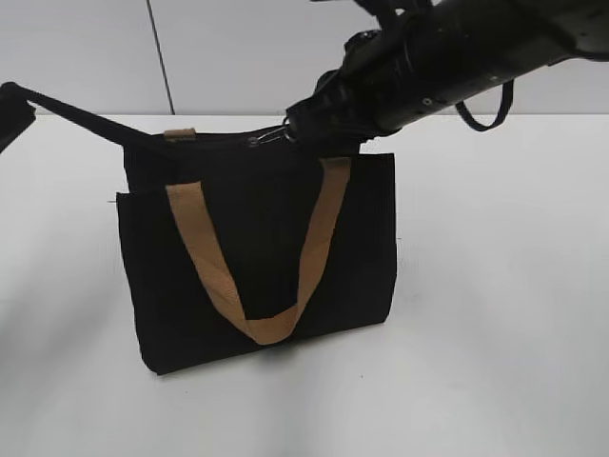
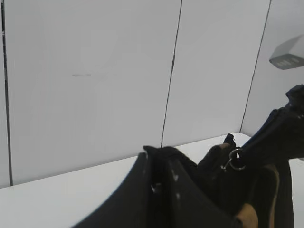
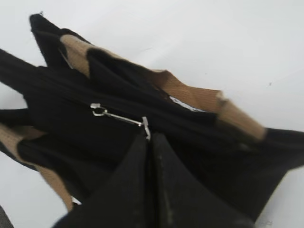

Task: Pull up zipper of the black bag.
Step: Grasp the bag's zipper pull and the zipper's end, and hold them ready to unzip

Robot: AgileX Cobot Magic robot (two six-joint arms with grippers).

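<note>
The zipper (image 3: 121,118), a thin silver pull tab with a small ring at its far end, lay along the black zip line on the top edge of the black bag (image 1: 257,257), a little right of the middle of that edge in the exterior view. The right claw (image 3: 149,135) had its two dark fingers pressed together on the near end of the tab, pinching it, with the tab stretched out taut from the tips.

The bag stood upright on the white bench (image 1: 495,333), one tan handle (image 1: 276,276) hanging down its front face. Well out from the bag's left top corner the left claw (image 2: 159,178) was closed on a fold of black fabric, drawing it out and away toward the left.

To do this step well, I judged the right claw should draw the tab straight along the zip line, low and in line with the teeth, while the left kept the corner taut as a counter-pull. Lifting or twisting the tab would likely let the thin metal slip from the pinch or bunch the cloth ahead of the slider.
</note>
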